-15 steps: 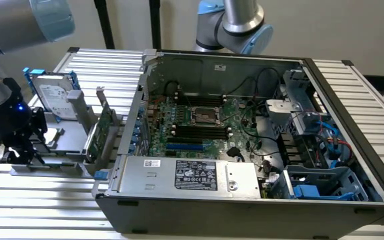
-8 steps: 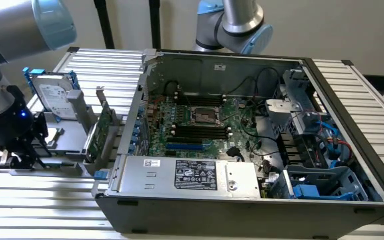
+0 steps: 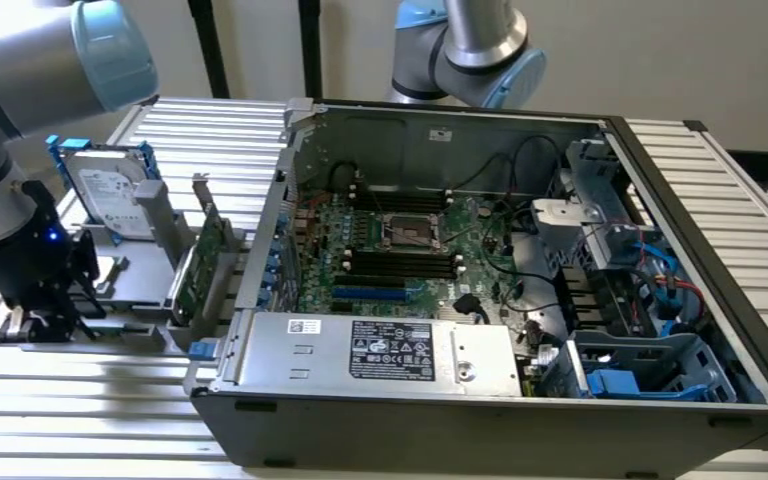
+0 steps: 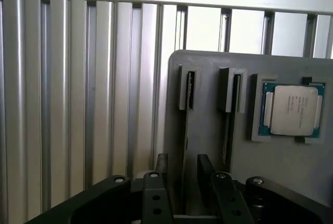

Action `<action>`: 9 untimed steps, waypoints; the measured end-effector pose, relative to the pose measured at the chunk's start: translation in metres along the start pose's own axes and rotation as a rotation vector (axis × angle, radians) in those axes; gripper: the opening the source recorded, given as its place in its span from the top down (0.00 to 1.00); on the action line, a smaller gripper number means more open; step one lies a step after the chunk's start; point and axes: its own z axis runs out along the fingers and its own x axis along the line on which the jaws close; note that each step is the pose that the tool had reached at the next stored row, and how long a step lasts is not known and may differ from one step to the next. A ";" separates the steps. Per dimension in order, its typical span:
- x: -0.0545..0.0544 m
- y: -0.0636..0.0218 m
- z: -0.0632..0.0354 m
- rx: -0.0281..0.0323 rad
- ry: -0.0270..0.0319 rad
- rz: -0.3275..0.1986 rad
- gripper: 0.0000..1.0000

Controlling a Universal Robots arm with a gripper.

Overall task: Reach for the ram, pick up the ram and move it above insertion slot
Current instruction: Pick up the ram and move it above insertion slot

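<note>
My gripper hangs over a grey holder plate and is open. Its two dark fingers stand on either side of the ram, which sits edge-on in a narrow groove of the plate, and a gap shows on each side of the stick. In the exterior view the gripper is low over that holder at the exterior view's left, outside the computer case. The insertion slot is one of several parallel black sockets on the motherboard inside the open case.
A second groove and a processor chip share the holder plate. A green card with a metal bracket and a hard drive stand between the gripper and the case wall. A blue slot lies beside the black sockets.
</note>
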 end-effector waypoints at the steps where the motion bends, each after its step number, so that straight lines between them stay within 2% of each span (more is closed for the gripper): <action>1: 0.000 0.0000 0.0010 -0.0001 -0.0007 -0.002 0.64; 9: -0.001 -0.0018 0.0066 -0.0017 -0.0041 -0.011 0.64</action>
